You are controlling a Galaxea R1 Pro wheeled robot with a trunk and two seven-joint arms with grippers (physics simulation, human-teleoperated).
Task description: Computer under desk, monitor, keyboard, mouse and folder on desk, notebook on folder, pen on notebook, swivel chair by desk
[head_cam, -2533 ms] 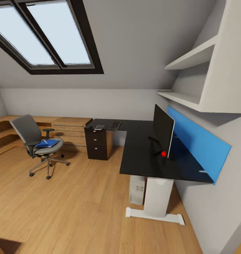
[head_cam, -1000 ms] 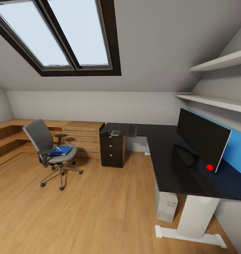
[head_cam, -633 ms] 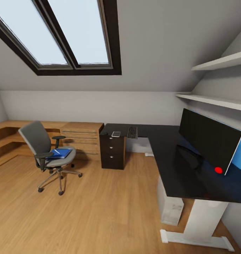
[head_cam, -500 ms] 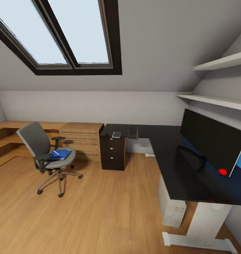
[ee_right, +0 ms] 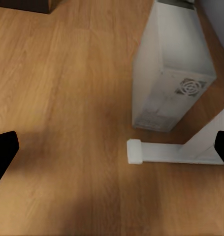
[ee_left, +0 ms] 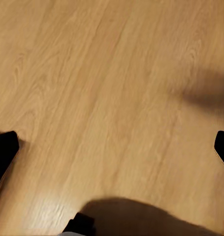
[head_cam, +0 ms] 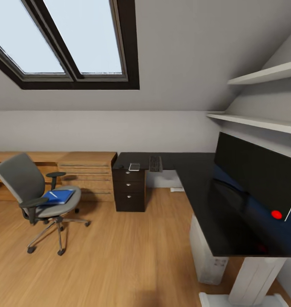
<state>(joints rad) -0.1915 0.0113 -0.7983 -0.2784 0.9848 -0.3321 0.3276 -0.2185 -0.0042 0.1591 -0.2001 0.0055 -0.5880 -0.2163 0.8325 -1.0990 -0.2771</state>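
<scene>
Below, the left gripper (ee_left: 112, 147) points at bare light wood floor (ee_left: 107, 88); its two dark fingertips (ee_left: 3, 150) sit at opposite edges of the left wrist view, spread wide with nothing between them. The right gripper (ee_right: 112, 147) is spread the same way and holds nothing, one fingertip (ee_right: 3, 147) at each edge of the right wrist view. Under it stands the pale grey-white computer (ee_right: 171, 69), upright on the floor, just beside the desk's white foot (ee_right: 176, 150).

From the head view, the computer (head_cam: 207, 256) sits under the L-shaped desk (head_cam: 205, 200), next to the white leg (head_cam: 256, 277). The wide black monitor (head_cam: 256, 175) stands on the near wing of the black top, a red dot at its lower corner. On the far wing, above the black drawer unit (head_cam: 129, 189), the keyboard (head_cam: 155, 163) lies near a small pale flat object (head_cam: 134, 166); I cannot tell what that object is.

Well apart from the desk, to the left, the swivel chair (head_cam: 32, 192) stands on the floor. The bright-blue folder (head_cam: 56, 197) lies on its grey seat, with the thin white pen (head_cam: 53, 194) on top. A light-wood drawer chest (head_cam: 87, 172) stands between chair and desk, and dark-framed skylights (head_cam: 68, 38) are set in the sloped ceiling.
</scene>
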